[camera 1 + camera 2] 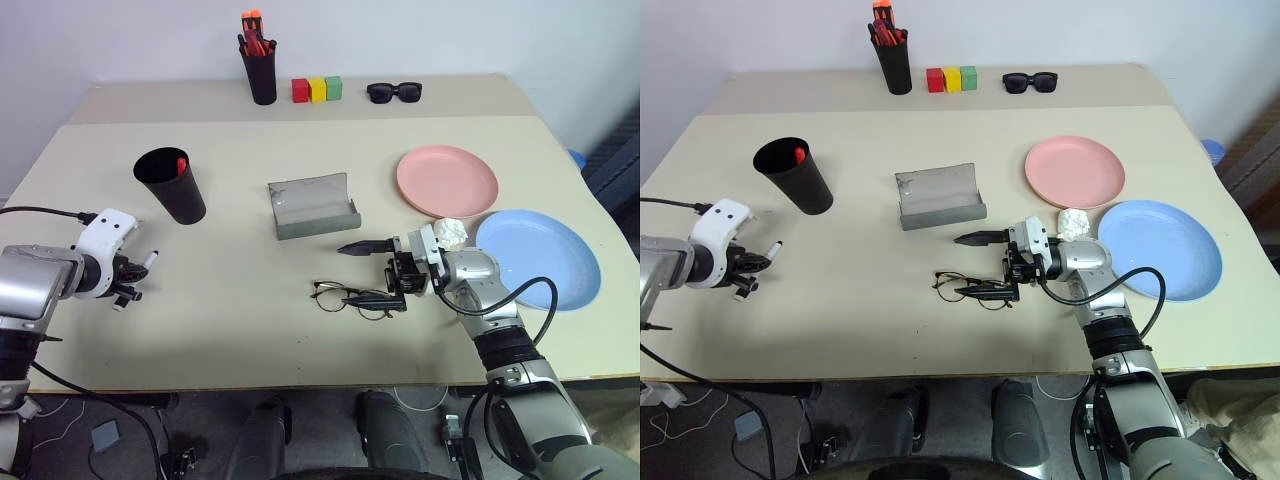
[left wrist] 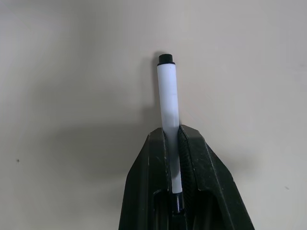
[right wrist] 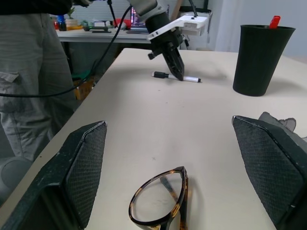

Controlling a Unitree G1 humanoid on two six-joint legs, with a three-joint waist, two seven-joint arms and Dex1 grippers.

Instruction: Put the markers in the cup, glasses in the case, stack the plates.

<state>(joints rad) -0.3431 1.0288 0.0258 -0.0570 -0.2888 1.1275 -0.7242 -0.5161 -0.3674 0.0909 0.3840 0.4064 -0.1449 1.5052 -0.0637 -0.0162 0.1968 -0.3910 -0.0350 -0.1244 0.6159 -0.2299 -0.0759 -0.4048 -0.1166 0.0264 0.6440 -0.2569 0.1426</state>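
Note:
My left gripper (image 1: 135, 282) is shut on the white marker (image 2: 168, 105) near the table's left edge; the marker's black tip (image 1: 152, 258) sticks out past the fingers. The red marker (image 1: 181, 164) stands inside the black cup (image 1: 172, 190), behind and to the right of that gripper. My right gripper (image 1: 368, 273) is open and points left at mid-table. The wire-frame glasses (image 1: 345, 297) lie on the table below its spread fingers (image 3: 81, 172). The grey case (image 1: 312, 207) lies open just behind. The pink plate (image 1: 447, 182) and the blue plate (image 1: 540, 260) lie apart at the right.
A black pen holder (image 1: 260, 68) with orange-red pens, three coloured blocks (image 1: 317, 89) and black sunglasses (image 1: 394, 92) stand along the back. A crumpled white thing (image 1: 452, 232) lies between the plates. A person (image 3: 29, 72) stands by the table's front side.

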